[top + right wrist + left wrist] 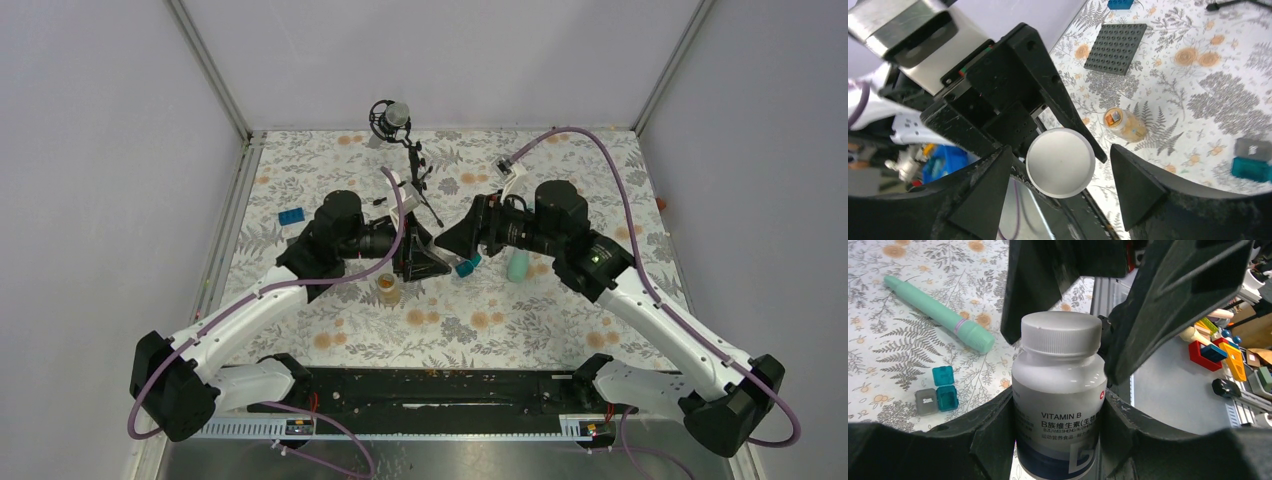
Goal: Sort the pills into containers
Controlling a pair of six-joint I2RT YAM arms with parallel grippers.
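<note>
My left gripper (1055, 412) is shut on a white Vitamin B bottle (1060, 390) and holds it tilted above the table. My right gripper (1062, 159) stands open around the bottle's white cap (1058, 172), with a gap on each side. Its dark fingers (1168, 300) flank the cap (1061, 332) in the left wrist view. The mint-green tube (938, 312) lies on the cloth, with the teal box (945, 390) and the grey box (926, 401) nearby. Orange pills fill a small glass jar (1124, 125) standing upright.
A dark grey studded plate (1115, 48) lies beyond the jar, and a blue brick (292, 217) sits at the far left. A black stand (392, 120) rises at the back. A black tray (450, 385) runs along the near edge between the arm bases.
</note>
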